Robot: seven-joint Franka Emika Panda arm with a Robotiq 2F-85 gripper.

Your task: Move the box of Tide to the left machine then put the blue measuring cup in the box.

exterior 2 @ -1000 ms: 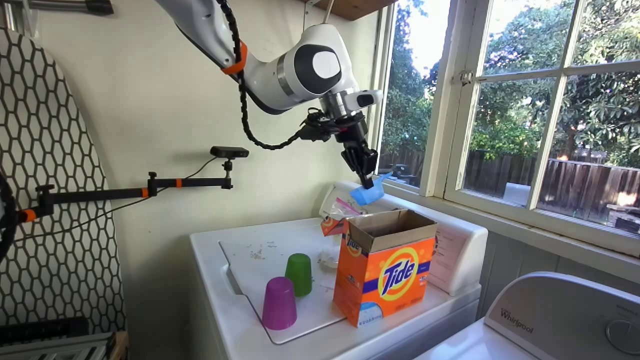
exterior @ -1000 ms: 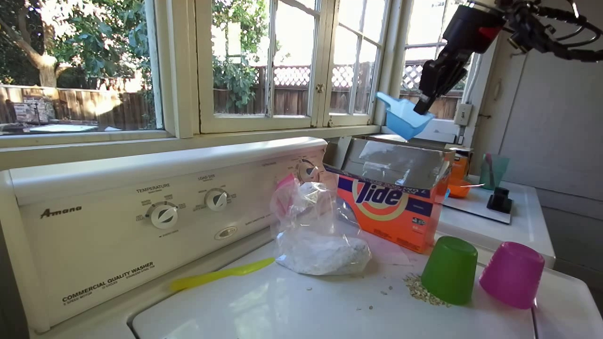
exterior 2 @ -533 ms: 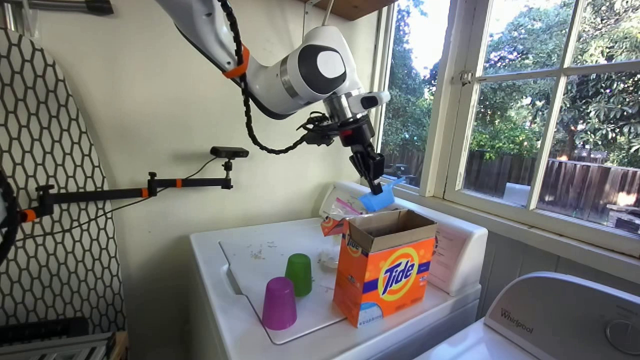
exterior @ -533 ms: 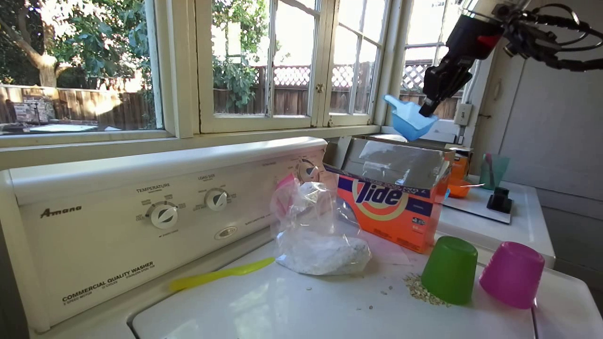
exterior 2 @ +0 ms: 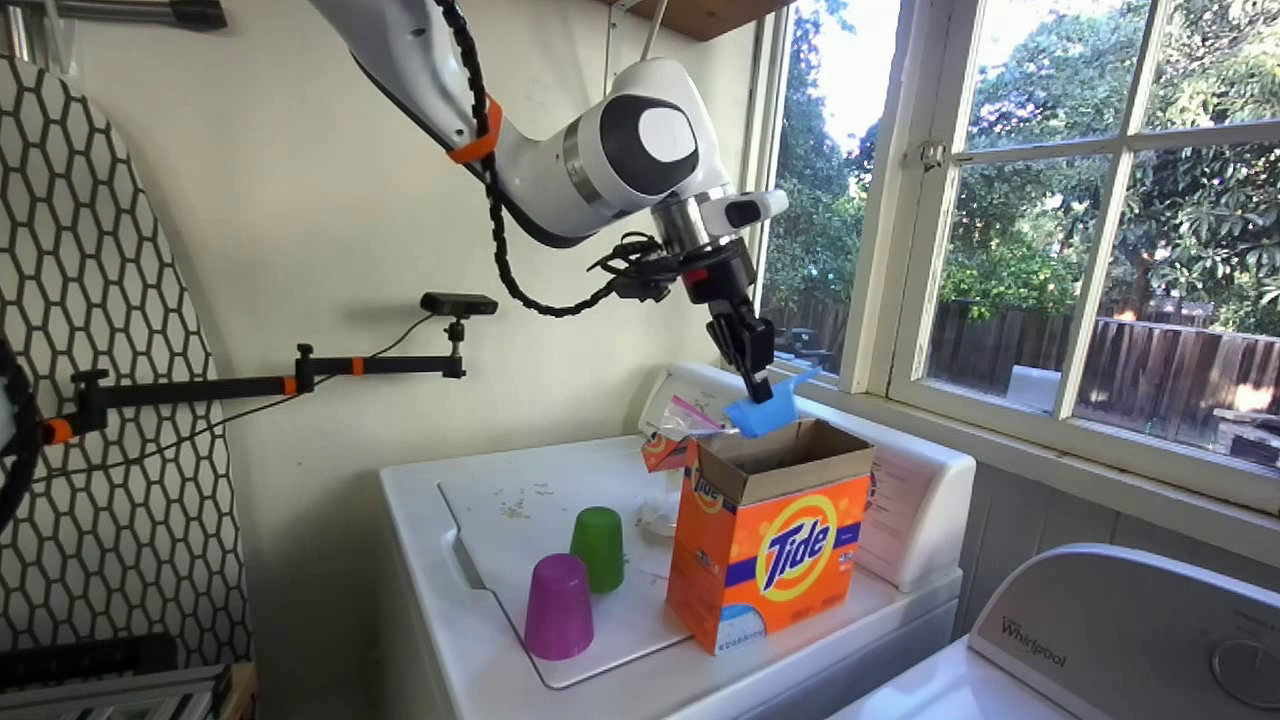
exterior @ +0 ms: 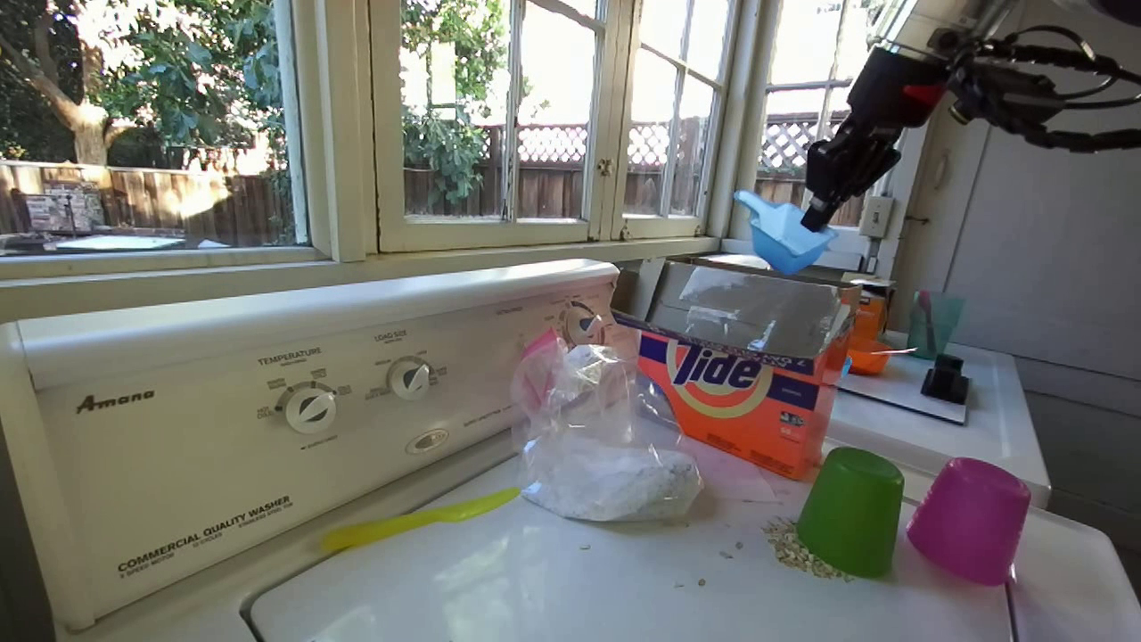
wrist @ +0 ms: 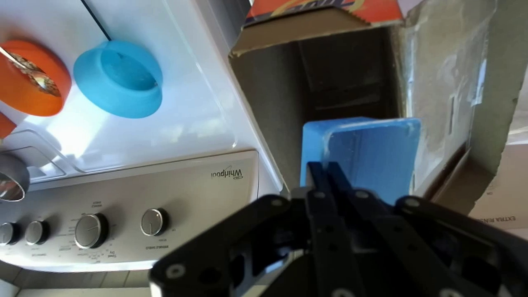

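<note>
The box of Tide [exterior: 726, 401] stands upright on the left machine [exterior: 214, 428], open at the top; both also show in an exterior view, the box [exterior 2: 800, 560] and the machine [exterior 2: 420, 540]. My gripper [wrist: 324, 164] is shut on one wall of the blue measuring cup [wrist: 373, 152]. In both exterior views the gripper [exterior: 813, 223] [exterior 2: 762, 393] holds the cup [exterior: 784, 241] [exterior 2: 770, 412] tilted, just above the box's open top. In the wrist view the cup covers part of the opening, and the box's dark inside shows beyond it.
An upturned green cup [exterior: 851, 513] and magenta cup [exterior: 970, 522] stand beside the box. A clear bag of white powder [exterior: 611, 481] and a yellow knife [exterior: 419, 520] lie on the machine. The Whirlpool machine [wrist: 165, 177] holds a blue bowl [wrist: 119, 99] and orange bowl [wrist: 62, 70].
My gripper has moved down and, in both exterior views, to the right, carrying the blue measuring cup lower over the box. The box and the other things have not moved.
</note>
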